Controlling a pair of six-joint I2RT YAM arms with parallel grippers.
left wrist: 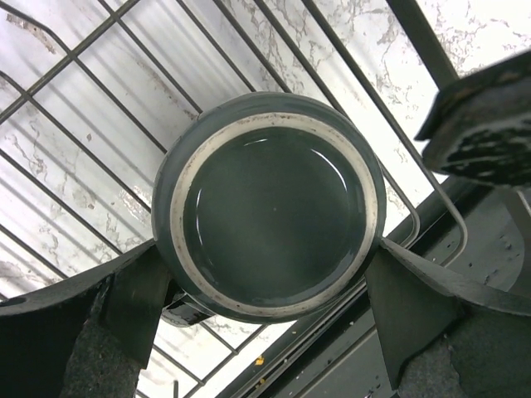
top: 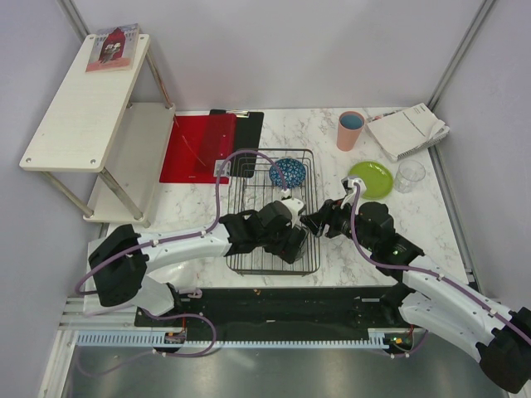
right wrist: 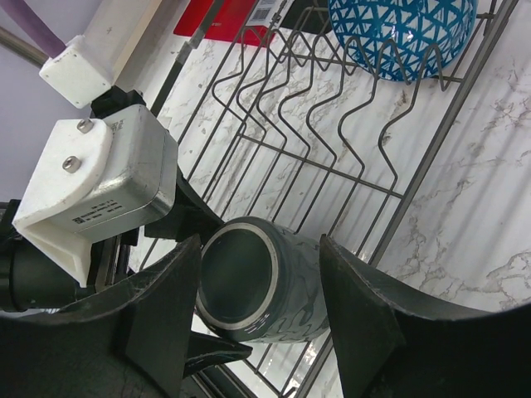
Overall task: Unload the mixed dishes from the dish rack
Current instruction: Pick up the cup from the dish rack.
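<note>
My right end effector (right wrist: 253, 311) is part open near the dark grey mug (right wrist: 257, 290) in the dish rack (top: 249, 203) — my left end effector (left wrist: 265, 303) stands wide open around its base. Blue patterned bowl (top: 287, 172) sits in the rack's far end; lime-green plate (top: 371, 178), clear glass (top: 410, 175) and pink cup (top: 350, 130) rest on the surface (top: 299, 133).

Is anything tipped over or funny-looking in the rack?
Yes. The mug lies on its side on the rack bars, its mouth facing sideways. The bowl stands on edge, which is normal for a rack.
</note>
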